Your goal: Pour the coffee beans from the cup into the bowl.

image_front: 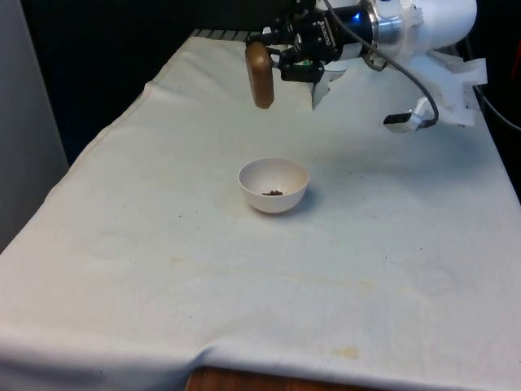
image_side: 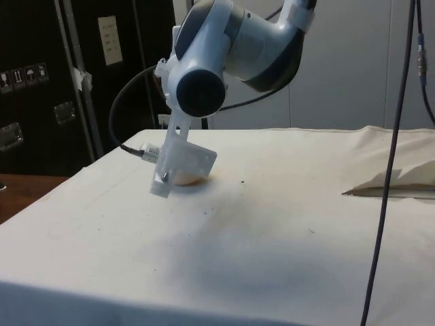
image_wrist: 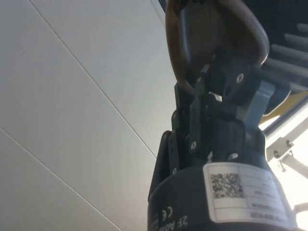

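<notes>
Brown cup (image_front: 260,75) is clamped in the claw (image_front: 281,61), hanging high over the bench (image_front: 163,269) – long axis near vertical. The white bowl (image_front: 273,185) sits below, toward the camera – a few beans (image_front: 273,193) already inside.

You see the white cloth (image_front: 244,285) evenly lit from above, slightly washed out, with a soft shadow under the bowl (image_front: 273,185). In the side view, a broad faint shadow lies on the cloth below the arm (image_side: 238,41). Background curtains stay very dark.
</notes>
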Motion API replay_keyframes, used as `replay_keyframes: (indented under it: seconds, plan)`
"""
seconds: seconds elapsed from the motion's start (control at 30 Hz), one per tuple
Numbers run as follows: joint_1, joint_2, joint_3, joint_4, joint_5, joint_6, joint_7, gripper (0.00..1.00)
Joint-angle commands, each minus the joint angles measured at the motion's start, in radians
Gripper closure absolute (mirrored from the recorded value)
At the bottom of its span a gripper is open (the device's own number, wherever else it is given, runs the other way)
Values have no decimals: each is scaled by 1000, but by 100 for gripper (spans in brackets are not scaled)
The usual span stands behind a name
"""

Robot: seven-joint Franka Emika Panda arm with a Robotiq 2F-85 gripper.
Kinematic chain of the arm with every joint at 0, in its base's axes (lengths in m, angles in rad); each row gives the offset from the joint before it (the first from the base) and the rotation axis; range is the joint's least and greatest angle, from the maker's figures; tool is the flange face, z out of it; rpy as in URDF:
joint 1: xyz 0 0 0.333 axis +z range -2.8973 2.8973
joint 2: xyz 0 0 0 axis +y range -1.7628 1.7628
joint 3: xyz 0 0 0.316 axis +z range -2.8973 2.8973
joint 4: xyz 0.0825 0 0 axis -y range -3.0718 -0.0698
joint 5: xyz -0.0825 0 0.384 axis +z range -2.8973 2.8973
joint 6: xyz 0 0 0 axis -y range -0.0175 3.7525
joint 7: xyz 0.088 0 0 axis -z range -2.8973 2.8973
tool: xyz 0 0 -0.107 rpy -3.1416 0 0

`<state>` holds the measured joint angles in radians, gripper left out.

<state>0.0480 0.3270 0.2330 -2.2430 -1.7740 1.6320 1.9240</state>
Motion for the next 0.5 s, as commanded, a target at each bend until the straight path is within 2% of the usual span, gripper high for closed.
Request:
replay_keyframes:
  seconds: [0.0,0.03,0.07,0.3,0.33,0.47]
  plan:
    - [4,8,1,6,-7,-13,1,95]
    - [0,3,2,2,-1,-6,0,95]
    - [4,12,2,8,-9,-19,2,95]
    - [4,34,13,18,-24,-65,3,95]
    - [0,32,14,16,-21,-60,1,95]
    - [3,42,21,18,-31,-95,1,95]
